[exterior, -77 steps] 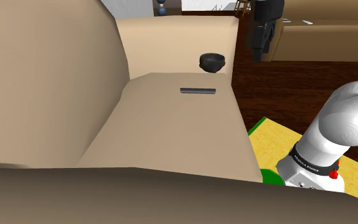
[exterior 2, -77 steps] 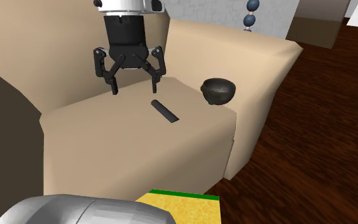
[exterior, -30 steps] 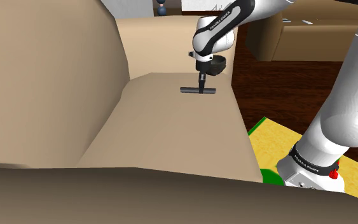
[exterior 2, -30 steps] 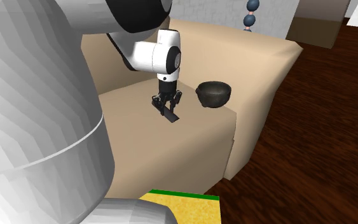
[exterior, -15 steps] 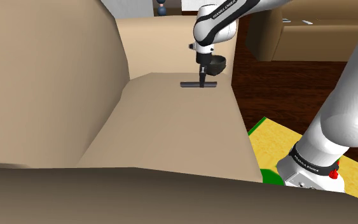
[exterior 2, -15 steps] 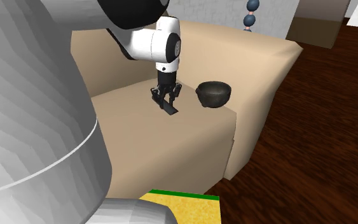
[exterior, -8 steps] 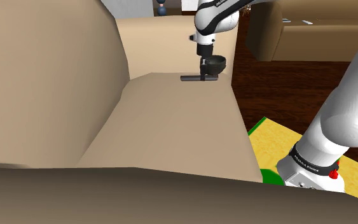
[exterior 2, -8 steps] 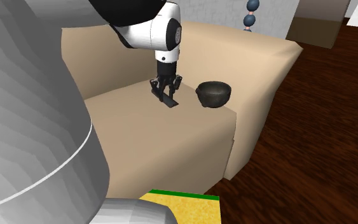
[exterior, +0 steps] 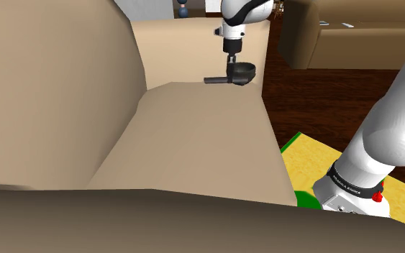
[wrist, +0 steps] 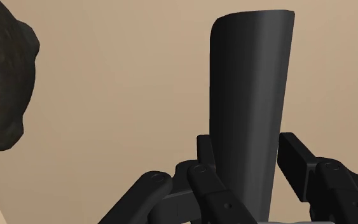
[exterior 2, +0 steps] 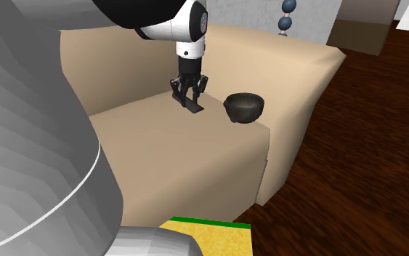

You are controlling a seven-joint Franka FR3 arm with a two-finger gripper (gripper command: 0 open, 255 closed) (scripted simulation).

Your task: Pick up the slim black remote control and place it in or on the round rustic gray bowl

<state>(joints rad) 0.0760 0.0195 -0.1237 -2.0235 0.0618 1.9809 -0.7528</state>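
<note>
In the shoulder view, the smooth tan backrest (exterior: 49,86) of a sofa rises at the left. Its flat seat cushion (exterior: 193,136) runs away to a far end. Over that far end the slim black remote control (exterior: 214,80) lies level, a thin dark bar pointing toward the backrest. The all-black pincer (exterior: 231,72) pinches it near its middle. Just beside it, at the seat's far corner, sits the round bowl (exterior: 244,72), dark gray and matte. Further right come dark wood floor (exterior: 316,93), a yellow mat (exterior: 312,158) edged in green, and the glossy white arm (exterior: 395,122).

The second exterior view has the arm's white shell looming at its left. Then comes the pincer (exterior 2: 189,98), pointing straight down with the remote (exterior 2: 194,108) slanting out beneath it. The bowl (exterior 2: 245,108) stands apart to its right, its hollow visible. Stacked dark-blue beads (exterior 2: 288,16) show behind the sofa.

The wrist view adds texture. The bowl (wrist: 2,83) has a rough, pitted rim. The remote (wrist: 250,89) is a smooth rounded slab clasped between the two fingers (wrist: 204,156), above plain tan cushion.
</note>
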